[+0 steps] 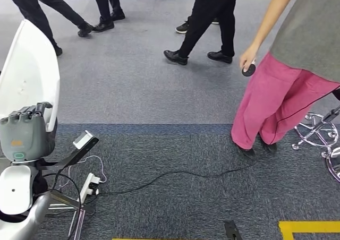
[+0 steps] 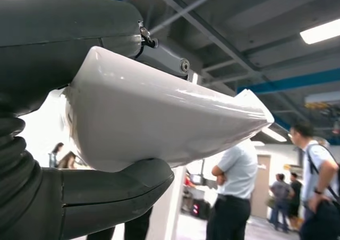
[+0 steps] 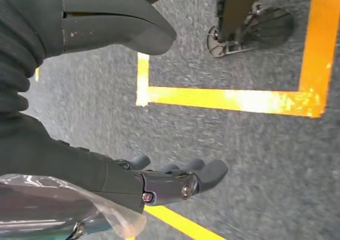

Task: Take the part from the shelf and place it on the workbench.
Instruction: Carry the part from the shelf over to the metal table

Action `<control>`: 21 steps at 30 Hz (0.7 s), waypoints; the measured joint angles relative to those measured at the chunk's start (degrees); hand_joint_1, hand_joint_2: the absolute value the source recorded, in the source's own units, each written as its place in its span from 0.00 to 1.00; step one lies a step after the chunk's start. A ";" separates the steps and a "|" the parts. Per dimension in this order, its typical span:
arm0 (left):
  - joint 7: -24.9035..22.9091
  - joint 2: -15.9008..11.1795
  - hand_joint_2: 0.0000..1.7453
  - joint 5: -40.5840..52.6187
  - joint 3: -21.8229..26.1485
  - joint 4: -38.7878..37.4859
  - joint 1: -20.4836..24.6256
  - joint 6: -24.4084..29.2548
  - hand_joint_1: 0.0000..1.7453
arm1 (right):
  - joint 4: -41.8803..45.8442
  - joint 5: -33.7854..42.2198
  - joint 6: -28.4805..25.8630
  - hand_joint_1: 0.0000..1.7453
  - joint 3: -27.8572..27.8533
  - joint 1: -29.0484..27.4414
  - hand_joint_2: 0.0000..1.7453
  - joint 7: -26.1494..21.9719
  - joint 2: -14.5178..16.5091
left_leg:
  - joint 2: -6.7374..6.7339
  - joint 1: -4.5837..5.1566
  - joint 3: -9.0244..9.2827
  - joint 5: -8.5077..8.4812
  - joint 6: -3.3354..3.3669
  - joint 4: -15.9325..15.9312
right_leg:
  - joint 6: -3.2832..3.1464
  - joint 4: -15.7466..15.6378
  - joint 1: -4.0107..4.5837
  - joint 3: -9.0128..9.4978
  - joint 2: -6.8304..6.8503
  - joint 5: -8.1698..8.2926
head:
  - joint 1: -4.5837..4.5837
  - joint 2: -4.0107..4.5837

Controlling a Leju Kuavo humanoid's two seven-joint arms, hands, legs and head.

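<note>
The left robot hand (image 1: 25,134), seen in the head view at about 9 o'clock, grips a large white glossy curved plastic part (image 1: 30,70); the part stands upright above the grey ribbed hand cover and rises toward 10 o'clock. In the left wrist view the same part (image 2: 160,123) is clamped between the thick grey thumb (image 2: 116,192) on one side and the dark fingers (image 2: 68,33) on the other, with its pointed end projecting past the hand toward a ceiling with strip lights. Several people stand in the background of that view. The right robot hand (image 3: 160,179) holds nothing: its fingers are extended and apart from the thumb (image 3: 120,25), above grey carpet marked with yellow floor tape (image 3: 232,99). In the head view the floor is grey carpet (image 1: 160,80), darker in the nearer half. A person in pink trousers (image 1: 277,102) stands at 3 o'clock, holding a small dark round object (image 1: 248,69) in one hand. Dark-trousered legs in black shoes (image 1: 200,25) are at 12 o'clock. A black cable (image 1: 176,173) runs across the carpet from 8 o'clock toward the pink trousers, starting near a white power strip (image 1: 88,186). A chrome chair base (image 1: 319,136) sits at 4 o'clock.
</note>
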State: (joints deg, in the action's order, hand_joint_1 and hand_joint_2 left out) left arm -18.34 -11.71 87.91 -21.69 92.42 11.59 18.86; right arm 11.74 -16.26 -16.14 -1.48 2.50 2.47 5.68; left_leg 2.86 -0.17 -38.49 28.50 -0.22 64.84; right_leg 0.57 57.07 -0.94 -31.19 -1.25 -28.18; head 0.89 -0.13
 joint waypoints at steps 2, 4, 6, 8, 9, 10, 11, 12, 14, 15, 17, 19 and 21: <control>-0.33 0.02 1.00 0.00 -0.16 -0.02 0.18 -0.10 1.00 | 0.00 -0.10 0.10 0.00 -0.11 -0.15 1.00 0.08 0.01 | -1.88 -0.21 -3.56 3.18 -0.49 7.51 | -0.32 -0.04 0.18 0.16 1.78 -0.23 | -0.12 0.00; -0.59 0.01 1.00 0.00 -0.30 -0.05 0.10 -0.22 1.00 | 0.00 -0.18 0.14 0.00 -0.19 -0.26 1.00 0.14 0.01 | -2.25 -0.46 -4.76 3.11 -0.76 9.95 | -0.36 -0.02 0.24 0.33 3.59 -0.50 | -0.13 0.00; -0.66 0.01 1.00 0.00 -0.42 -0.08 0.10 -0.27 1.00 | 0.01 -0.24 0.14 0.00 -0.24 -0.23 1.00 0.14 0.01 | -3.23 -0.52 -1.67 -0.71 -0.71 3.97 | -0.14 -0.01 0.26 0.79 5.16 -0.91 | -0.13 0.00; -0.66 0.00 1.00 0.00 -0.59 -0.08 0.26 -0.27 1.00 | 0.01 -0.27 0.15 0.00 -0.29 -0.15 1.00 0.13 0.00 | -5.44 -0.01 2.10 -3.07 -0.31 -3.17 | 0.31 0.04 0.50 1.30 6.46 -1.41 | -0.15 0.00; -0.67 0.00 1.00 0.00 -0.68 -0.08 0.38 -0.28 1.00 | 0.01 -0.29 0.16 0.00 -0.33 -0.11 1.00 0.13 0.00 | -6.19 0.28 2.99 -3.25 0.03 -5.03 | 0.58 0.08 0.65 1.43 7.09 -1.63 | -0.14 0.00; -0.69 0.00 1.00 0.00 -0.77 -0.08 0.47 -0.29 1.00 | 0.00 -0.32 0.17 0.00 -0.37 -0.07 1.00 0.13 0.00 | -6.29 0.57 3.18 -2.85 0.40 -5.65 | 0.87 0.07 0.79 1.51 7.74 -1.79 | -0.09 0.00; -0.79 -0.03 1.00 0.00 -0.83 -0.08 0.53 -0.30 1.00 | 0.02 -0.38 0.18 0.00 -0.40 0.02 1.00 0.13 0.00 | -5.69 0.64 3.13 -2.81 0.87 -6.00 | 1.20 0.06 0.86 1.65 8.46 -1.97 | -0.09 0.00; -0.90 -0.08 1.00 0.00 -0.86 -0.07 0.52 -0.31 1.00 | 0.07 -0.47 0.19 0.00 -0.43 0.08 1.00 0.13 0.01 | -5.03 0.55 3.18 -2.86 1.24 -6.10 | 1.52 0.07 0.74 1.66 8.55 -2.25 | -0.02 0.00; -1.15 -0.14 1.00 0.00 -0.91 -0.06 0.65 -0.35 1.00 | 0.18 -0.70 0.19 0.00 -0.46 0.27 1.00 0.09 0.01 | -3.77 0.27 3.48 -3.00 1.95 -6.52 | 2.08 2.39 0.43 0.64 5.95 -3.87 | 0.14 0.00; -1.25 -0.12 1.00 0.00 -0.94 -0.05 0.72 -0.38 1.00 | 0.21 -0.78 0.19 0.00 -0.48 0.30 1.00 0.07 0.01 | -3.23 0.12 3.60 -3.03 2.23 -6.64 | 2.24 5.43 0.28 -0.98 3.94 -5.34 | 0.27 0.00; -1.41 -0.06 1.00 0.00 -1.00 -0.05 0.81 -0.44 1.00 | 0.22 -0.82 0.18 0.00 -0.50 0.19 1.00 0.07 0.01 | -1.92 0.12 3.60 -2.97 2.60 -6.61 | 2.37 13.59 0.25 -5.46 1.63 -8.30 | 0.45 0.00; -1.48 -0.02 1.00 0.00 -1.07 -0.05 0.75 -0.48 1.00 | 0.22 -0.83 0.17 0.00 -0.52 -0.11 1.00 0.12 0.01 | -0.28 0.13 3.67 -2.93 2.65 -6.56 | 2.39 17.14 0.26 -8.25 1.33 -8.06 | 0.44 0.00; -1.49 0.00 1.00 0.00 -1.17 -0.05 0.74 -0.50 1.00 | 0.22 -0.85 0.16 0.00 -0.54 -0.23 1.00 0.13 0.01 | 1.46 0.05 3.82 -2.84 2.51 -6.47 | 2.23 12.21 0.19 -6.94 0.72 -3.81 | 0.43 0.00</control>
State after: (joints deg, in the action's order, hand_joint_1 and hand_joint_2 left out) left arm -19.82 -11.70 87.91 -22.86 92.37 12.33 18.36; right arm 11.96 -17.11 -15.97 -2.01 2.27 2.60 5.68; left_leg 4.32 -0.12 -34.67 25.66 2.29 58.37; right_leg 2.81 69.28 -0.75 -38.13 -0.53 -31.99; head 1.32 -0.13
